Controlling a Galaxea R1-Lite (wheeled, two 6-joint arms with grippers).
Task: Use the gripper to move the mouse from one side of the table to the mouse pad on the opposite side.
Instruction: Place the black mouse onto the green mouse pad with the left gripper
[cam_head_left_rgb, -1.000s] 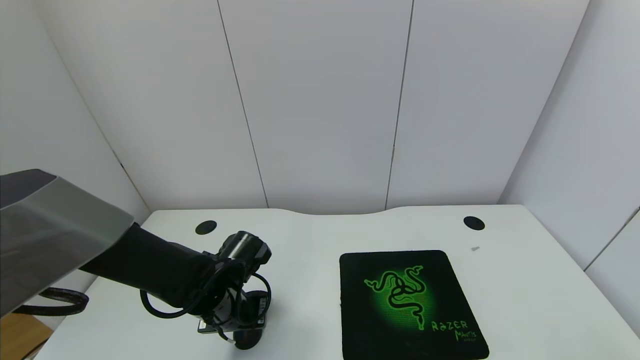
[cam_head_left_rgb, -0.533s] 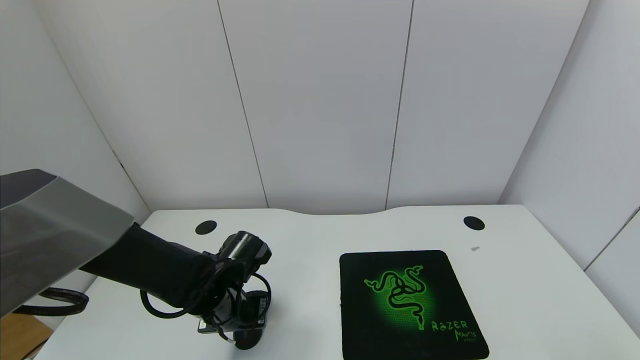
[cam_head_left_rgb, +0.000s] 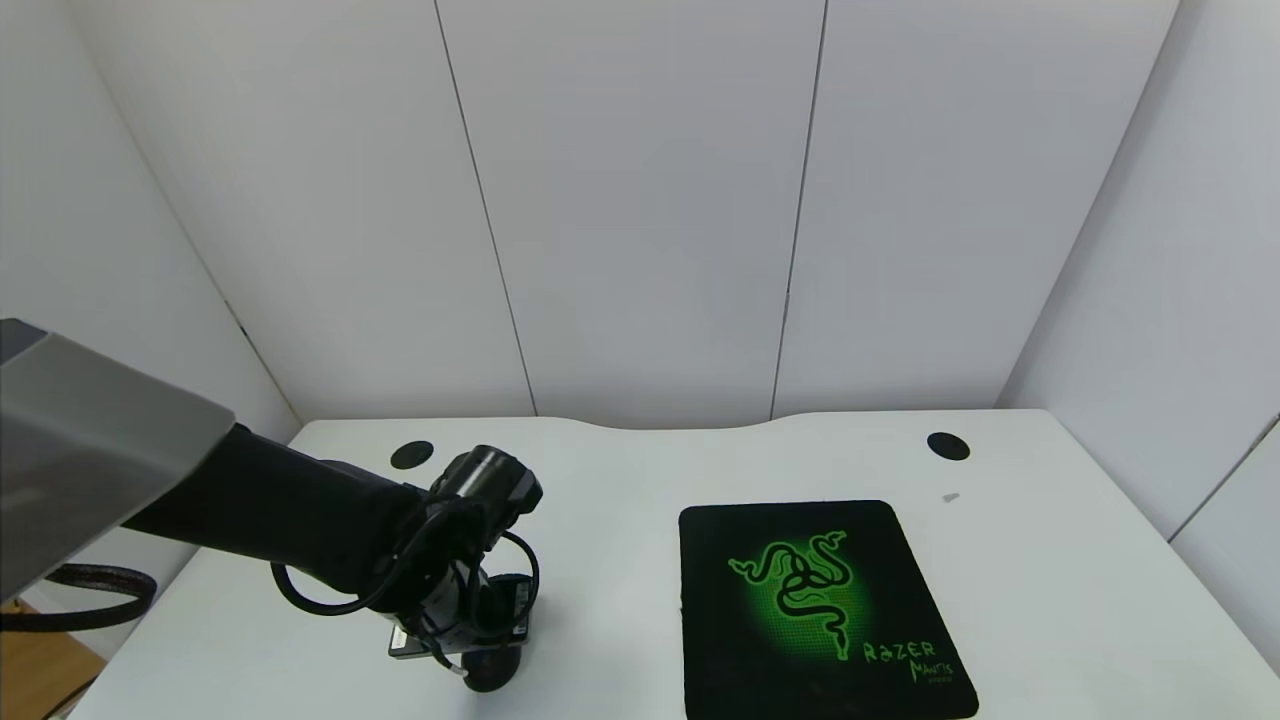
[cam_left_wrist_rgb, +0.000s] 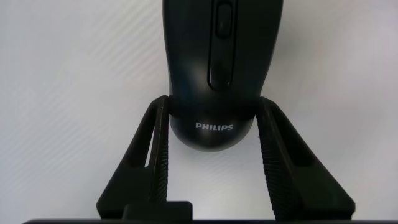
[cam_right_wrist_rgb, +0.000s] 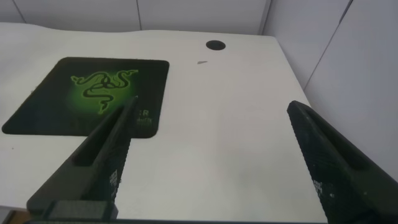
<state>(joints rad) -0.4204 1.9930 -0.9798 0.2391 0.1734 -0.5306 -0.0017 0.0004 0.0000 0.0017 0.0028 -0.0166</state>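
Observation:
My left gripper (cam_head_left_rgb: 470, 645) hangs over the near left part of the white table (cam_head_left_rgb: 620, 470), shut on the glossy black mouse (cam_head_left_rgb: 488, 678), which shows just below the hand. In the left wrist view the two fingers clamp the mouse (cam_left_wrist_rgb: 221, 62) at its rear sides, by the white PHILIPS lettering, with the gripper (cam_left_wrist_rgb: 213, 104) around it. The black mouse pad (cam_head_left_rgb: 815, 610) with the green snake logo lies at the near right, well apart from the mouse. My right gripper (cam_right_wrist_rgb: 213, 107) is open and empty above the table's right side, with the pad (cam_right_wrist_rgb: 93, 93) beyond one finger; it is out of the head view.
Two round black grommets (cam_head_left_rgb: 412, 455) (cam_head_left_rgb: 947, 446) sit near the table's far edge, which has a curved notch. White wall panels enclose the table at the back and both sides. A small grey speck (cam_head_left_rgb: 950, 497) lies near the right grommet.
My left arm and gripper have shifted slightly up with the mouse still held. The mouse pad has not moved.

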